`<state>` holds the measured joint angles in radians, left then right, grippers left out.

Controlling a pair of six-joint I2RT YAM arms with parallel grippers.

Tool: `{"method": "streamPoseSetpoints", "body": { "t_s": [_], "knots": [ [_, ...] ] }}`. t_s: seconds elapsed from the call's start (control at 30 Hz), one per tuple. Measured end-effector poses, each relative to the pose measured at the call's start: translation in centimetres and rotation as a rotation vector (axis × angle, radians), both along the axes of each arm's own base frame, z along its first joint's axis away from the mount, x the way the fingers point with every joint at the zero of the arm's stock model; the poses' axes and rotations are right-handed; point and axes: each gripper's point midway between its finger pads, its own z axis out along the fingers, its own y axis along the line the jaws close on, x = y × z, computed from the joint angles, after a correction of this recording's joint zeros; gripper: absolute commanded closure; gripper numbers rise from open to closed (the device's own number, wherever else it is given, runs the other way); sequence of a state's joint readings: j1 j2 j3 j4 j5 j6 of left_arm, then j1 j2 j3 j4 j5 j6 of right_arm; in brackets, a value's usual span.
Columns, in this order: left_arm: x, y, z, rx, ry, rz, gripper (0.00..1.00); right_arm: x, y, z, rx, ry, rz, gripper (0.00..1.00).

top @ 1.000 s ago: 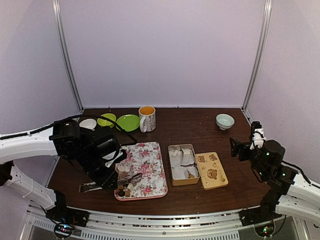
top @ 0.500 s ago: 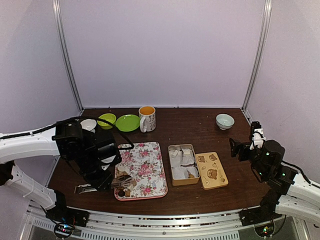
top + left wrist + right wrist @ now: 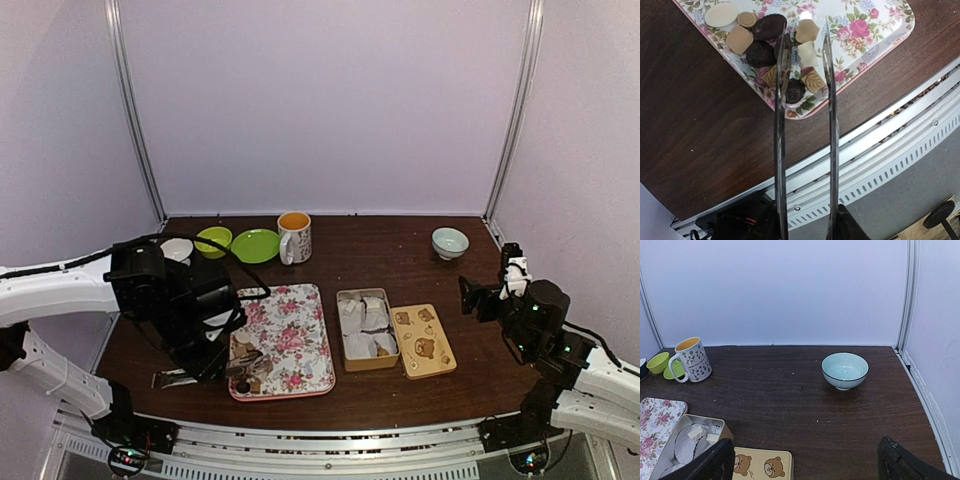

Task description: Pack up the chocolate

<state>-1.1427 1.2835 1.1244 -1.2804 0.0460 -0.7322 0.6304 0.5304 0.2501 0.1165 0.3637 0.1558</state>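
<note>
Steel tongs (image 3: 780, 150) are clamped in my left gripper (image 3: 805, 227). Their two blades stand apart and reach over the near corner of the floral tray (image 3: 880, 20), where the chocolate (image 3: 760, 52) lies heaped, dark rounds and tan blocks touching one another. A cream block (image 3: 807, 52) sits between the blades, and I judge it the piece to take. To do it well I should lower the tips level on both sides of that one block and squeeze gently so it neither slips nor tilts. I should lift straight up before swinging, because its neighbours press close and a dragged blade would scatter them. My right gripper (image 3: 807, 465) hangs wide open and holds nothing, well apart on the far side. The open tin (image 3: 368, 366) with its paper cups stands just beside the tray, its bear-printed lid (image 3: 423, 340) next to it. The dark wooden surface (image 3: 400, 240) also carries a mug (image 3: 294, 237), green saucers (image 3: 257, 245) and a teal bowl (image 3: 845, 370) toward the back. Pale lilac walls (image 3: 320, 100) close the space in, and a slotted metal rail (image 3: 900, 145) edges the near side.
</note>
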Motion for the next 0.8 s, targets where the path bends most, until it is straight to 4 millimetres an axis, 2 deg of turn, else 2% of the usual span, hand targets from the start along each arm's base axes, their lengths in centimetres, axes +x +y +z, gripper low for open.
{"method": "streamPoseSetpoints", "body": {
  "t_s": [0.8],
  "knots": [
    [-0.81,-0.24,-0.81,0.019,0.033,-0.02,0.66,-0.02,-0.01,0.06,0.002,-0.002,0.0,0.0]
  ]
}}
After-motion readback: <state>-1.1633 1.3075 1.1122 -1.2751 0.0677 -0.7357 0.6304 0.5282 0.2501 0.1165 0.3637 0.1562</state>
